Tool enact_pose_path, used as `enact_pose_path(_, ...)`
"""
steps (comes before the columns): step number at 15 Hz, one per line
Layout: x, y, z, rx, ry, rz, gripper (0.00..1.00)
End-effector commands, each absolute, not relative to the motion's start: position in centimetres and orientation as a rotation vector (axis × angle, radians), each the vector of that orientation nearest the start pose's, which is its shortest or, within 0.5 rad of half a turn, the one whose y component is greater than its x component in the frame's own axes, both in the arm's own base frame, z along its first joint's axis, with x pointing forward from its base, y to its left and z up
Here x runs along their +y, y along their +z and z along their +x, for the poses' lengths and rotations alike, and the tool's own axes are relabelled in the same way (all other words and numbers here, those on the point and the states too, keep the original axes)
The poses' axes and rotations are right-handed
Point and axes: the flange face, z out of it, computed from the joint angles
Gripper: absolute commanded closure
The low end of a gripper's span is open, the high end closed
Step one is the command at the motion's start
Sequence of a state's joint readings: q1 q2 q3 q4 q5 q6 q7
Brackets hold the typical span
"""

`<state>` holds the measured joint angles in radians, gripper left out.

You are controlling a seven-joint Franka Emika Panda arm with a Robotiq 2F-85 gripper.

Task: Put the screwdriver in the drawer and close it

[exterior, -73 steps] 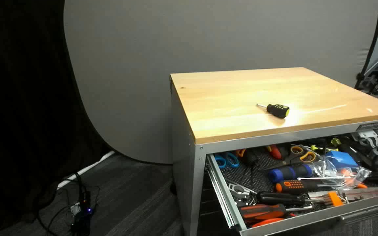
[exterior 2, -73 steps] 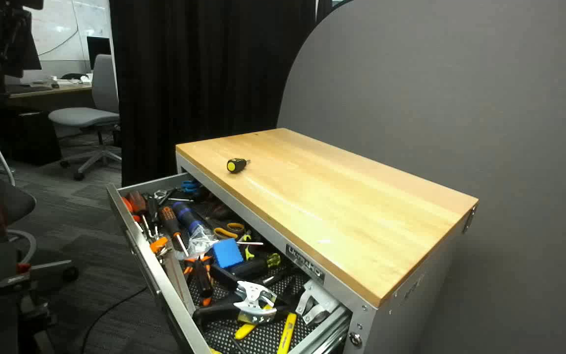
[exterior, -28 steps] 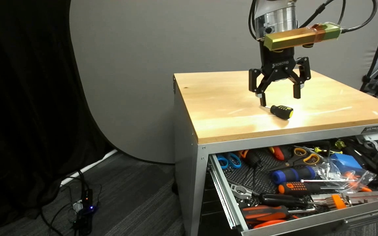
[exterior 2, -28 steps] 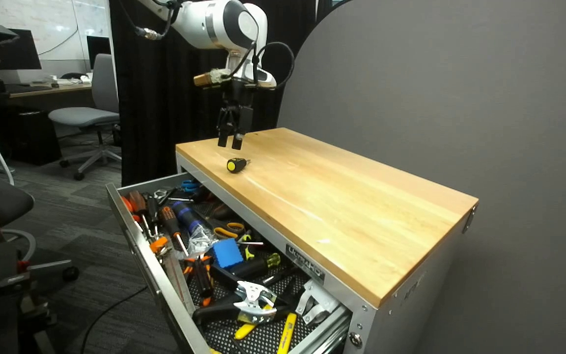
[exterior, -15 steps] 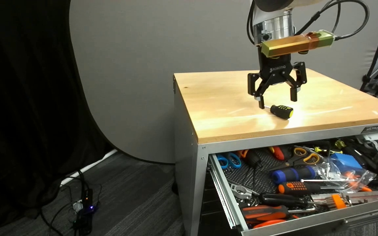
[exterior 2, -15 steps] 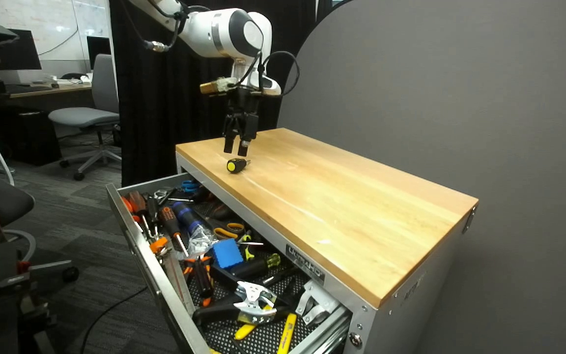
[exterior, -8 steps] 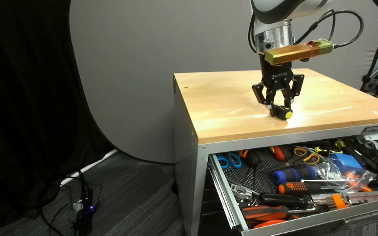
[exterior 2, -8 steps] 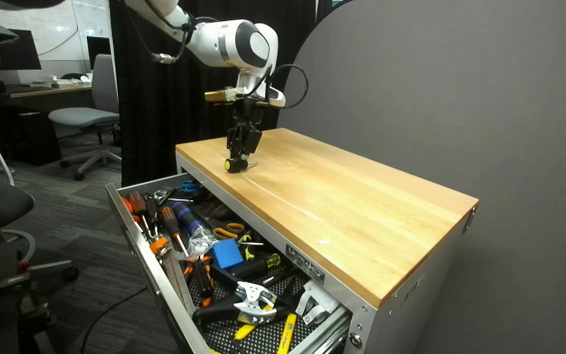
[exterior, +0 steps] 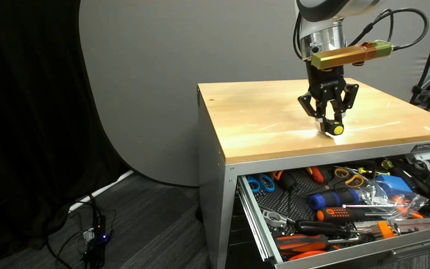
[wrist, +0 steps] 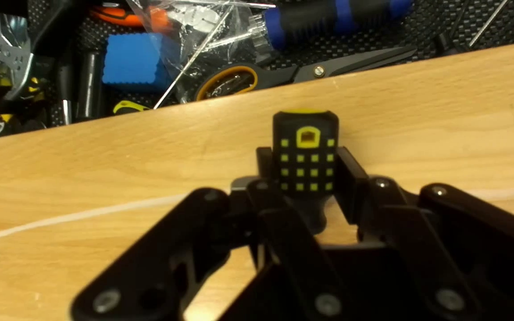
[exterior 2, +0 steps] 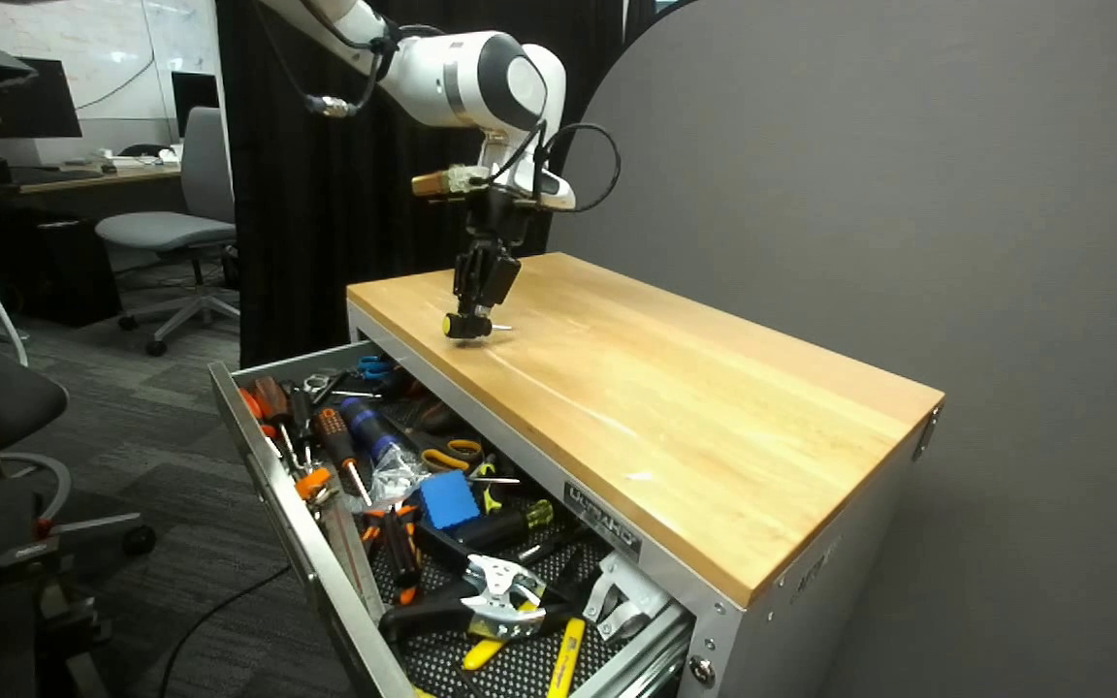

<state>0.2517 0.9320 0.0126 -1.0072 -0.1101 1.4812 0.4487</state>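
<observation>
The screwdriver [exterior: 338, 130], stubby and black with a yellow end cap, is at or barely above the wooden top, near its front edge. My gripper [wrist: 306, 166] is shut on its handle, one finger pressed to each side, as the wrist view shows. In an exterior view the short pale shaft of the screwdriver [exterior 2: 453, 326] sticks out behind the gripper [exterior 2: 471, 320], roughly level, with a shadow under the handle. Pulled out below the top is the grey drawer [exterior: 353, 254], full of tools; its front rim shows in both exterior views.
Scissors [wrist: 310, 71], a blue block [wrist: 132, 58] and a blue-and-black handle [exterior: 334, 198] lie inside the drawer, with a metal clamp [exterior 2: 505, 591] towards one end. The wooden top [exterior 2: 675, 427] overhangs the drawer's back part. Behind the cabinet stands a grey backdrop [exterior: 144, 74].
The gripper has come down over the screwdriver and its fingers have closed around the handle. Since then gripper and screwdriver have shifted together slightly, and the shaft now points more squarely away from the drawer.
</observation>
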Motion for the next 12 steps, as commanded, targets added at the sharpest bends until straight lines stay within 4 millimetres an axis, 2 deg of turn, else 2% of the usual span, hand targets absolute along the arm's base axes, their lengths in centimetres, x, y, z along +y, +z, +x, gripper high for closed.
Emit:
enact_pose_path(1,15.1,29.2,68.2,0.463,0.644,-3.289,0.85)
enact_pose_path(5,12.8,29.4,66.2,0.774,0.619,-3.224,0.85)
enact_pose_path(12,11.4,26.4,60.3,1.153,0.633,-3.078,0.84)
